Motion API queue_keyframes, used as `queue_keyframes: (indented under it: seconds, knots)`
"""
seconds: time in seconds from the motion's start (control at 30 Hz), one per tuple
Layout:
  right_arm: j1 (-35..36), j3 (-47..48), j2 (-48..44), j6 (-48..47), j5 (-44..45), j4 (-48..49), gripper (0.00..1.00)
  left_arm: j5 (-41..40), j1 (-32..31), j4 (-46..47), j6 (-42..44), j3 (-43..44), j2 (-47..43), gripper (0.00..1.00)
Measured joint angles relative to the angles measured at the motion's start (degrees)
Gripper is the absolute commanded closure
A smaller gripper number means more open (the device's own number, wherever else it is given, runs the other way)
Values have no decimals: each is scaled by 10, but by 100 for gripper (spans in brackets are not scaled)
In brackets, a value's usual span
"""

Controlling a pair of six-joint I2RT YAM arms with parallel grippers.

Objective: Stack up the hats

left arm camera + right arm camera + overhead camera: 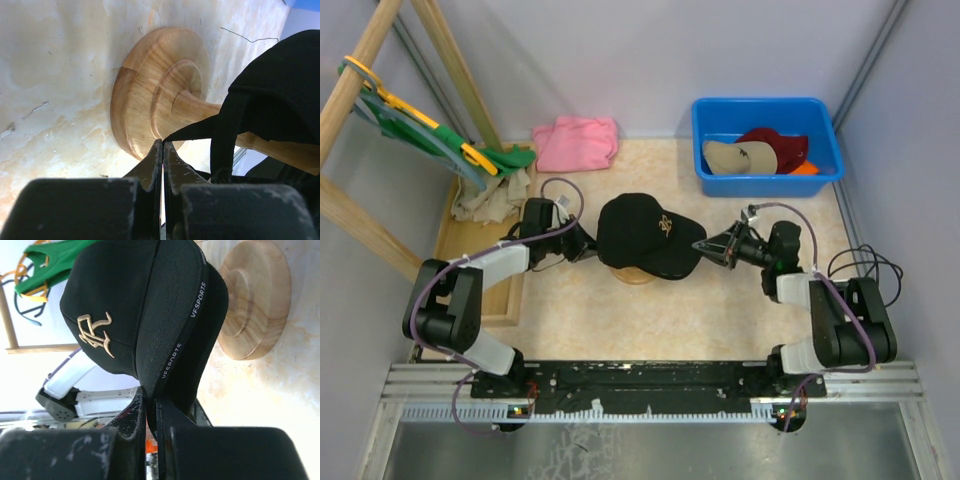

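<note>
Black baseball cap (120,295) reads "VESPORTS" along its brim, beside gold embroidery.

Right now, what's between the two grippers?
The black cap on its wooden stand, its edges pinched by the left gripper and right gripper; clearest in the top view.

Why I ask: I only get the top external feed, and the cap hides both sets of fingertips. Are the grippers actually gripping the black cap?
Observer: Left wrist view: the left gripper is shut on a thin edge of the black cap.
Operator: And the right one?
Observer: Right wrist view: the right gripper is shut on the brim, whose edge reads VESPORTS.
Operator: What is that tan disc under the cap?
Observer: A wooden stand: a round base with a stem running up under the cap.
</note>
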Motion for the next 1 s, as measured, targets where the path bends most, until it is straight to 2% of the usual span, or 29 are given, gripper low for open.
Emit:
queue_keyframes:
  seconds: [0.03, 0.1, 0.27, 0.33, 0.5, 0.7, 1.0]
  knots:
    - [0, 8, -6, -17, -2, -24, 91, 1, -2, 2, -1, 0, 1, 100]
    - [0, 27, -20, -52, -3, -78, 86, 1, -5, 4, -2, 0, 3, 100]
    - [-2, 60, -52, -130, 2, -206, 57, 0, -10, 3, -3, 0, 4, 100]
    - [-7, 67, -62, -150, 6, -250, 52, 0, -10, 3, -4, 0, 4, 100]
    - [-27, 94, -92, -198, 18, -342, 47, -4, -11, -5, -4, 4, 3, 100]
    - [-47, 129, -116, -248, 35, -421, 45, -18, -11, -29, -3, 12, -16, 80]
    - [-53, 191, -125, -309, 71, -517, 40, -57, -11, -69, -6, 14, -77, 67]
